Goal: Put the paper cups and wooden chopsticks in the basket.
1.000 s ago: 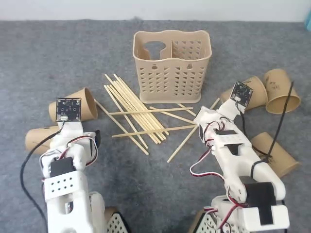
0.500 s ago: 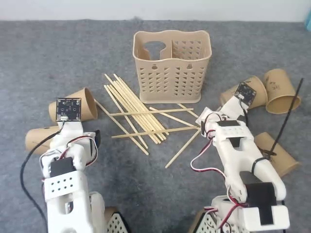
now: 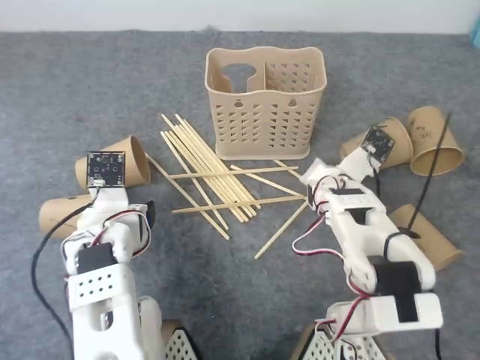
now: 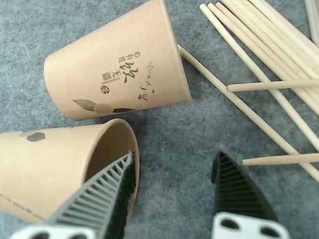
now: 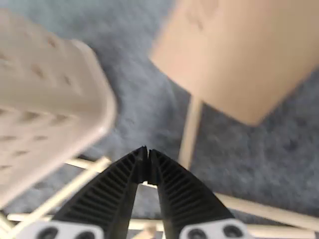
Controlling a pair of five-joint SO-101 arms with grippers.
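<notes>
The beige basket (image 3: 266, 101) stands at the back centre, and wooden chopsticks (image 3: 210, 176) lie scattered in front of it. Two paper cups (image 3: 112, 163) (image 3: 64, 214) lie on their sides at the left. My left gripper (image 4: 172, 179) hangs open above the carpet, one finger (image 4: 107, 196) at the rim of the nearer cup (image 4: 45, 164) and the other cup (image 4: 117, 64) just beyond. My right gripper (image 5: 144, 155) is shut on nothing, low between the basket's corner (image 5: 45, 99) and a lying cup (image 5: 244, 55), with several chopsticks (image 5: 189, 130) on the carpet under it.
Three paper cups (image 3: 384, 141) (image 3: 433, 142) (image 3: 424, 236) lie at the right, around the right arm (image 3: 360, 225). A black cable (image 3: 424, 187) runs over the nearest one. Grey carpet (image 3: 247, 292) covers the table.
The right arm has turned slightly, and the single chopstick beside it has slid toward the front. The left arm has kept still.
</notes>
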